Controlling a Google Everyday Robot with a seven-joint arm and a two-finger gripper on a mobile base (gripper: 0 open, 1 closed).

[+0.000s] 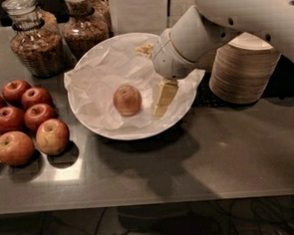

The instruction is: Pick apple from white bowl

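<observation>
The apple, small, pale yellow-tan with a reddish blush, lies near the middle of the white bowl on crumpled white paper. My gripper hangs inside the bowl just to the right of the apple, its pale yellow tip down near the paper and a small gap away from the fruit. The white arm reaches in from the upper right and covers the bowl's far right rim.
Several red and yellow-red apples are grouped on the steel counter left of the bowl. Two glass jars of grain stand behind it. A stack of beige paper bowls stands to the right. The counter's front edge runs below.
</observation>
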